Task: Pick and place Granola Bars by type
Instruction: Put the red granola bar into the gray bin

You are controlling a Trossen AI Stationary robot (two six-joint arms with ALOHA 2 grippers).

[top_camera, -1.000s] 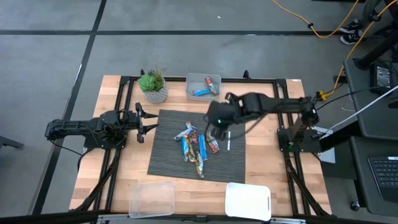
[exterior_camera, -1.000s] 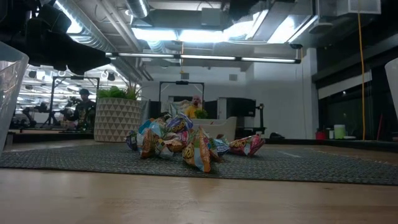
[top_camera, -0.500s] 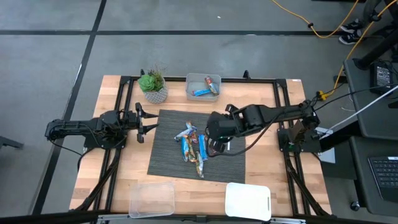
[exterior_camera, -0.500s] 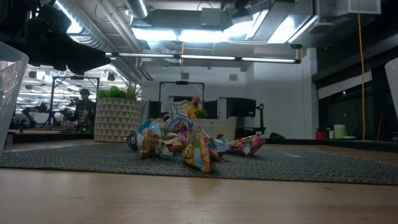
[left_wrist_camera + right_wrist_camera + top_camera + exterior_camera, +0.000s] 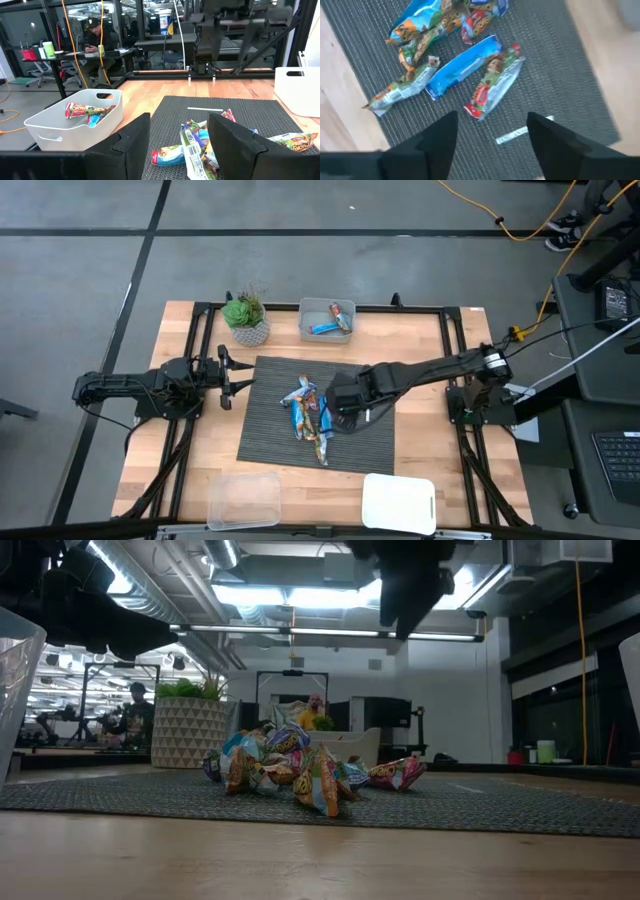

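At nine o'clock you see your left gripper (image 5: 228, 373) spread and empty; at the centre of the dark ribbed mat (image 5: 270, 435) the shiny wrapped granola bars (image 5: 310, 418) lie piled; just at their three o'clock your right gripper (image 5: 342, 406) hangs spread.

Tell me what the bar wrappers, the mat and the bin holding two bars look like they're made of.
Granola bars: glossy printed film or foil, going by the crinkles and glare.
Mat: dark ribbed fabric or rubber, matte; which one is unclear.
Bin: white, smooth moulded plastic, probably, with a rolled rim.
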